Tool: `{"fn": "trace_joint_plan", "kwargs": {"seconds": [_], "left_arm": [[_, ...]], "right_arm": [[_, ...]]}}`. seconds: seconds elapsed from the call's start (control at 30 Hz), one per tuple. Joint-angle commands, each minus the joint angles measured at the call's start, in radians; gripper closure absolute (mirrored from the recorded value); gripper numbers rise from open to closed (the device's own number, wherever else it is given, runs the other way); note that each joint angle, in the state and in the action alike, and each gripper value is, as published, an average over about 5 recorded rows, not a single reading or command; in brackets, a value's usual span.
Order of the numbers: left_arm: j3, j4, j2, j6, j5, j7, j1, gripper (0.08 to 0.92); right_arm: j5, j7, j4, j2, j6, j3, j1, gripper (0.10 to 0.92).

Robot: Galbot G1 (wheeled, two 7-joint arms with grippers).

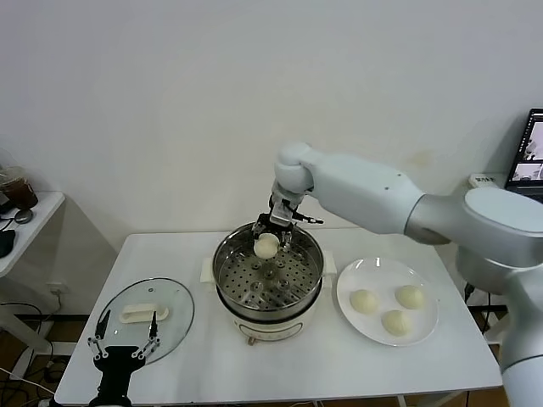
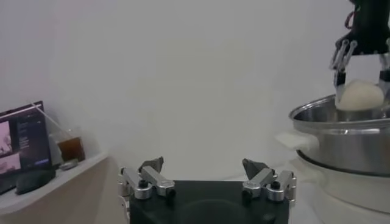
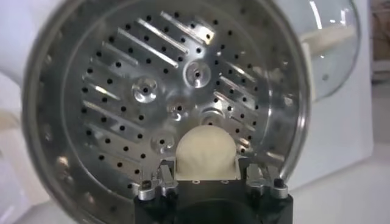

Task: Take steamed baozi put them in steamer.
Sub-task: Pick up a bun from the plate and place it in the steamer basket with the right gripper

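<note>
My right gripper (image 1: 268, 240) is shut on a cream-white baozi (image 1: 266, 246) and holds it over the far part of the steel steamer (image 1: 229, 284), above the perforated tray (image 3: 122, 91). The right wrist view shows the baozi (image 3: 205, 152) between the fingers. The left wrist view shows the same baozi (image 2: 361, 95) above the steamer rim (image 2: 341, 119). Three more baozi (image 1: 365, 300), (image 1: 410, 297), (image 1: 395, 322) lie on the white plate (image 1: 365, 275) to the right of the steamer. My left gripper (image 1: 125, 343) is open and empty at the table's front left, over the lid.
A round glass lid (image 1: 178, 297) with a white handle (image 1: 144, 313) lies flat to the left of the steamer. A side table (image 1: 34, 216) with a cup stands at far left. A monitor (image 1: 528, 157) stands at far right.
</note>
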Motion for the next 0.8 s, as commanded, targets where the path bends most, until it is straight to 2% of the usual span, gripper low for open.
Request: {"fn": "trace_joint_plan", "kwargs": {"seconds": [0.03, 0.17, 0.33, 0.43, 0.53, 0.67, 0.8], "left_arm": [[-0.003, 0.005, 0.001, -0.001, 0.001, 0.000, -0.003, 0.177], [-0.003, 0.007, 0.003, -0.002, 0.001, 0.000, -0.005, 0.177], [-0.002, 0.006, 0.002, -0.002, 0.001, 0.000, -0.008, 0.177], [-0.003, 0.005, 0.001, -0.002, 0.000, -0.001, -0.009, 0.177], [-0.003, 0.003, 0.001, -0.003, 0.000, -0.001, -0.009, 0.177], [-0.003, 0.000, 0.001, -0.003, 0.000, -0.002, -0.010, 0.177], [-0.005, -0.005, 0.002, -0.002, -0.002, -0.002, -0.007, 0.177]], "right_arm": [[-0.237, 0.100, -0.093, 0.059, 0.163, 0.044, -0.075, 0.431], [-0.325, 0.135, -0.135, 0.073, 0.197, 0.097, -0.101, 0.431], [-0.342, 0.145, -0.157, 0.086, 0.202, 0.110, -0.112, 0.427], [-0.339, 0.147, -0.156, 0.086, 0.202, 0.108, -0.110, 0.395], [-0.309, 0.148, -0.146, 0.079, 0.201, 0.100, -0.096, 0.322], [-0.147, 0.113, -0.085, 0.040, 0.149, 0.064, -0.041, 0.226], [0.145, 0.039, 0.100, -0.071, -0.098, -0.020, 0.063, 0.204]]}}
